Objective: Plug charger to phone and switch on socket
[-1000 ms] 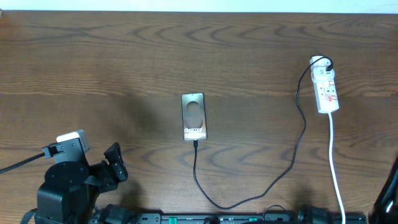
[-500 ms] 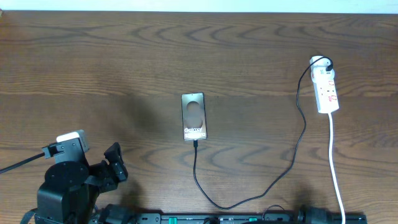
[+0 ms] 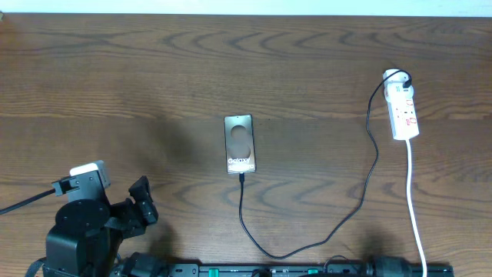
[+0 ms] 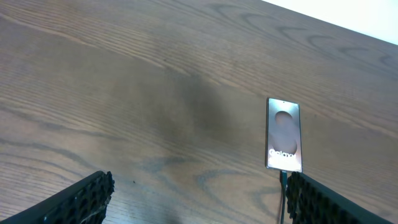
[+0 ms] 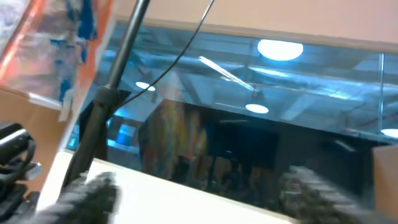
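Observation:
The phone (image 3: 240, 144) lies flat mid-table, "Galaxy" lettering on its dark face; the left wrist view shows the phone (image 4: 284, 134) too. The charger (image 3: 367, 181), a thin black cable, meets the phone's near edge, loops toward the front and climbs right to the socket (image 3: 404, 111), a white power strip with red markings. My left gripper (image 4: 199, 208) is open and empty, high over the wood, short of the phone and to its left. My right gripper (image 5: 205, 193) shows blurred fingers set wide apart with nothing between them, its camera pointing off the table at windows.
The socket's white cord (image 3: 415, 208) runs from the strip to the front edge at the right. My left arm's dark base (image 3: 81, 235) fills the front-left corner. A black rail (image 3: 284, 269) lines the front edge.
The right arm, seen at the lower right edge one second ago, has left the overhead view. Phone, cable, socket and left arm have not moved.

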### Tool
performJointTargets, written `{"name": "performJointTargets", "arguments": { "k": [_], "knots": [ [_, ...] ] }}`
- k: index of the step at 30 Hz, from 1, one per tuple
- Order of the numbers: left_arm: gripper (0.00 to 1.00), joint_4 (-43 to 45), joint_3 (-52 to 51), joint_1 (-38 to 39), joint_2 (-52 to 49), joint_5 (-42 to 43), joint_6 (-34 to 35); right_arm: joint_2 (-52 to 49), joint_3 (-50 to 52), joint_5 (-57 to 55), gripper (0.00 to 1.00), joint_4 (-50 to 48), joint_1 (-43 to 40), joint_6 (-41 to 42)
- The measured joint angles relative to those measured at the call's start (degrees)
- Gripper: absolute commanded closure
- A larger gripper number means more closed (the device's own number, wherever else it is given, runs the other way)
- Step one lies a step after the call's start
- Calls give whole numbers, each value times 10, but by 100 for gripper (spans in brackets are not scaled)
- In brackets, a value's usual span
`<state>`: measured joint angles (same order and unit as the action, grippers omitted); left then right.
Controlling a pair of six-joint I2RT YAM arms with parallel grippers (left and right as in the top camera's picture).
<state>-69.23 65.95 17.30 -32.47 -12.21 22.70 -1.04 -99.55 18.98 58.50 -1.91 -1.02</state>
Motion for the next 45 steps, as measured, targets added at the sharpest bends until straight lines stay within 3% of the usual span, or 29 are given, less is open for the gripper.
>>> {"name": "performJointTargets", "arguments": {
  "k": [6, 15, 18, 21, 25, 34, 45],
  "knots": [
    [10, 0, 0, 0, 0, 0, 0, 0, 1, -44, 1, -61, 37, -69],
    [10, 0, 0, 0, 0, 0, 0, 2, 43, -44, 1, -272, 41, -112],
    [9, 0, 0, 0, 0, 0, 0, 2, 50, -45, 1, -254, 41, -111],
    [9, 0, 0, 0, 0, 0, 0, 3, 64, -47, 1, -175, 42, -111],
    [9, 0, 0, 0, 0, 0, 0, 5, 151, -47, 1, -131, 42, -111],
    [9, 0, 0, 0, 0, 0, 0, 4, 365, -48, 1, -137, 42, -111],
    [9, 0, 0, 0, 0, 0, 0, 3, 647, -49, 1, -269, 42, -111]
  ]
}}
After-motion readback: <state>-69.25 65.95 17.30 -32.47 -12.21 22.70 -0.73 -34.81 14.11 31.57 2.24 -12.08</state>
